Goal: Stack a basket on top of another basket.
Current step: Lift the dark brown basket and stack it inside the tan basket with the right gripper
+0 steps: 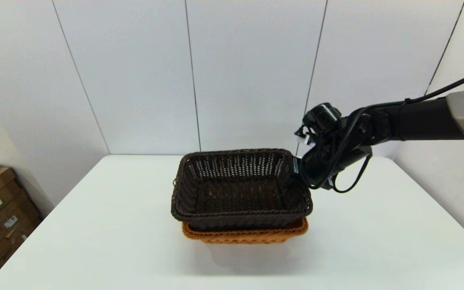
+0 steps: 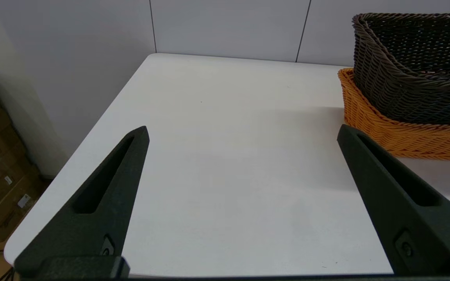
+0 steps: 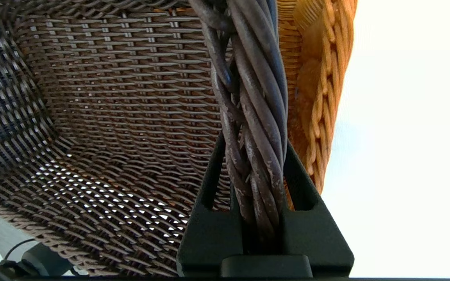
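- Right claw (image 3: 254,156) pinching the twisted rim of the dark basket (image 1: 240,189), to steer it down.
- Dark basket sitting in the orange basket (image 1: 248,235), tipped a bit.
- Left claw (image 2: 242,132) wide open, off to the side over the table (image 1: 95,241), holding nothing.

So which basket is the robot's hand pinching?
The dark brown basket, the one on top. The right gripper is shut on its braided rim. The orange basket sits underneath, untouched. The left gripper is open, off to the side.
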Robot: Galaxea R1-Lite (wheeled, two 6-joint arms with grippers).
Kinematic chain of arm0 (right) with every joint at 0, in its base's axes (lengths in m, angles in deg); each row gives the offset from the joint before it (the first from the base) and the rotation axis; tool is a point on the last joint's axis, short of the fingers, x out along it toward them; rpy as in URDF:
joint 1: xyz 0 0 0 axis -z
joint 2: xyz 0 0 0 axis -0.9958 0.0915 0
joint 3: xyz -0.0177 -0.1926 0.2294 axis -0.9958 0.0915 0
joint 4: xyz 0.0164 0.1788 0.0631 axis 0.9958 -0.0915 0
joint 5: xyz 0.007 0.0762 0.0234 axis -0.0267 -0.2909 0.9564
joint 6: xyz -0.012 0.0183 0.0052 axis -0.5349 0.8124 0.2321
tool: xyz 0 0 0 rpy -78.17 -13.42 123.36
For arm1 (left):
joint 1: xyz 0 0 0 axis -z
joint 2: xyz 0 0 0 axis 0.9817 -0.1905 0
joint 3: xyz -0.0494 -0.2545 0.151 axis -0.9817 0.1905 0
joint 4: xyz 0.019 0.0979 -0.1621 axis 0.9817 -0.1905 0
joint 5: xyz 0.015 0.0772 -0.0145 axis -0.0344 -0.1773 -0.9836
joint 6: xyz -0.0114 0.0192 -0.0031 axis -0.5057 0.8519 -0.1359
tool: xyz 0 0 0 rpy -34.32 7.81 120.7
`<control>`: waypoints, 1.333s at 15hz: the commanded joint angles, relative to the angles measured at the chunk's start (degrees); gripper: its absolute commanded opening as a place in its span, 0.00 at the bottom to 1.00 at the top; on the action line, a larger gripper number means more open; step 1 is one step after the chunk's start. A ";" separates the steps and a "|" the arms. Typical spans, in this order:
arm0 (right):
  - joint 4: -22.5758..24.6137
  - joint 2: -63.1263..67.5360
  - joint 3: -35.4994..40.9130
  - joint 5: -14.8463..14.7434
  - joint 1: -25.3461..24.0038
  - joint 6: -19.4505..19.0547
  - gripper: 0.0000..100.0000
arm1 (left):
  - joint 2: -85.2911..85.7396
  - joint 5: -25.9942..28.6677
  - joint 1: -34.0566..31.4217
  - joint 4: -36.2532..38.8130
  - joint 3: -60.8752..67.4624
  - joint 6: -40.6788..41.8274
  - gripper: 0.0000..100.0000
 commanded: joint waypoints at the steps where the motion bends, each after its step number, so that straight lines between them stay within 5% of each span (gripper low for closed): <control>1: -0.04 1.28 -0.05 0.13 0.78 0.08 0.00 | -0.07 -0.04 -0.03 0.00 0.04 -0.06 1.00; 17: -0.30 2.07 0.12 1.71 1.83 0.17 0.00 | -0.07 -0.04 -0.03 0.00 -0.05 -0.06 1.00; 18: -0.30 2.33 0.12 1.71 1.92 0.26 1.00 | -0.07 -0.04 0.06 0.00 -0.05 -0.06 1.00; 20: -0.30 2.42 0.21 1.89 2.27 0.26 1.00 | -0.07 -0.04 0.06 0.00 -0.05 -0.06 1.00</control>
